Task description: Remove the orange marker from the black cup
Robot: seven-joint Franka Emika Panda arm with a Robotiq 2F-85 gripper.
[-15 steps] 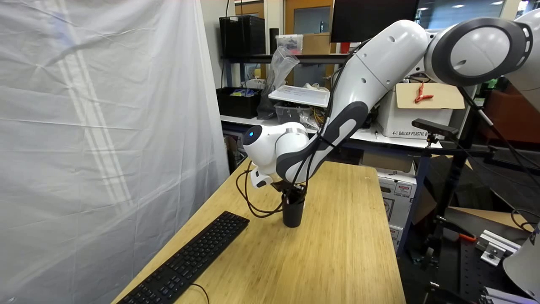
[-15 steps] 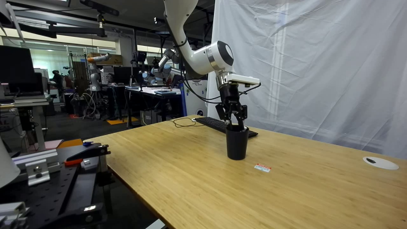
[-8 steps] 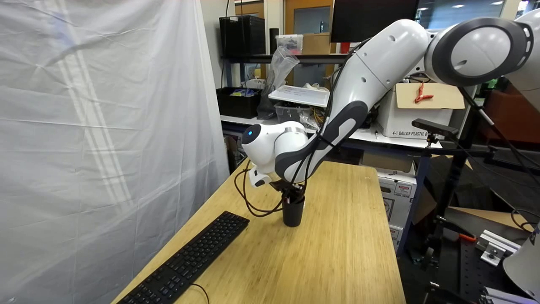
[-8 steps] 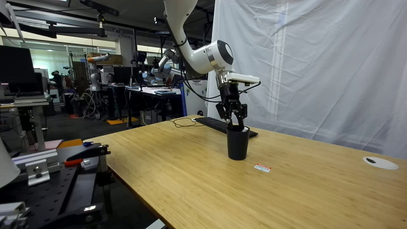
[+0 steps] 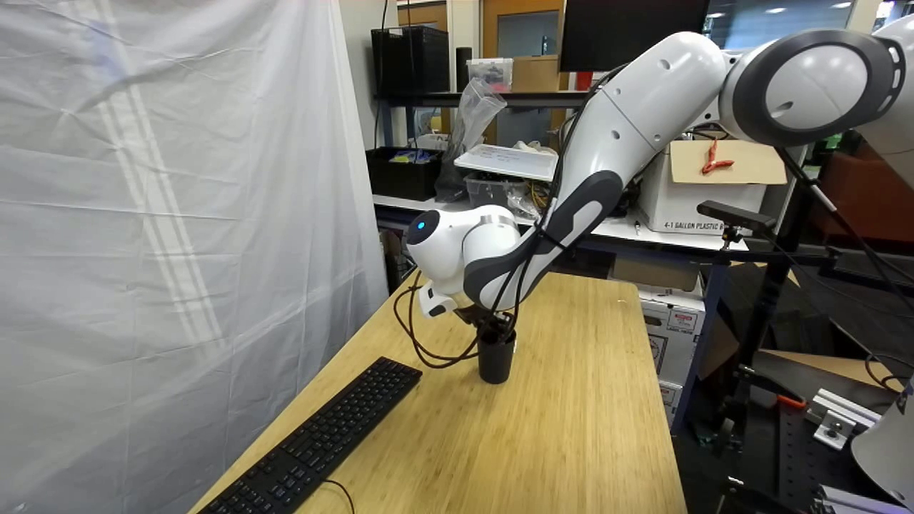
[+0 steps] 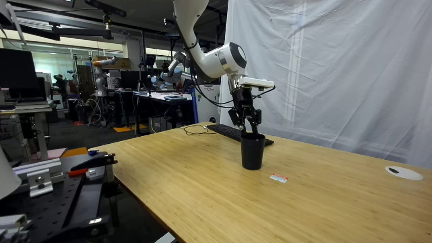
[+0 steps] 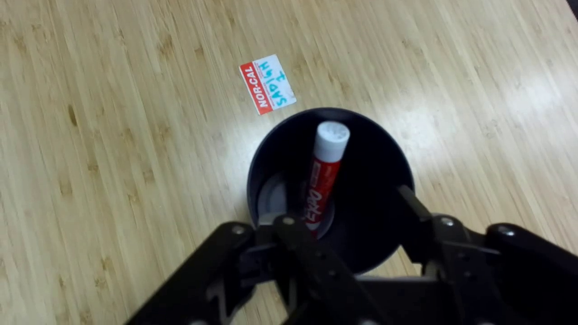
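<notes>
The black cup point(image 6: 252, 153) stands upright on the table; it also shows in an exterior view point(image 5: 495, 363) and, from above, in the wrist view point(image 7: 370, 176). The orange marker point(image 7: 323, 180) looks red with a white end. It leans inside the cup with its white end up, and its lower end is partly hidden behind a finger. It is hidden in both exterior views. My gripper point(image 7: 338, 203) is open, with its fingers apart at the cup's mouth and nothing held. The marker is off towards the far side of the fingertips. The gripper point(image 6: 249, 131) points down at the cup in an exterior view.
A black keyboard point(image 5: 321, 435) lies along the table edge by the white curtain point(image 5: 178, 214). A red-and-white sticker point(image 7: 267, 84) lies flat near the cup. Dark cables point(image 5: 428, 353) hang from the wrist close to the cup.
The arm and gripper have shifted very slightly. The cup has slid a tiny bit. A white end that showed at the cup's rim in an exterior view no longer shows there.
</notes>
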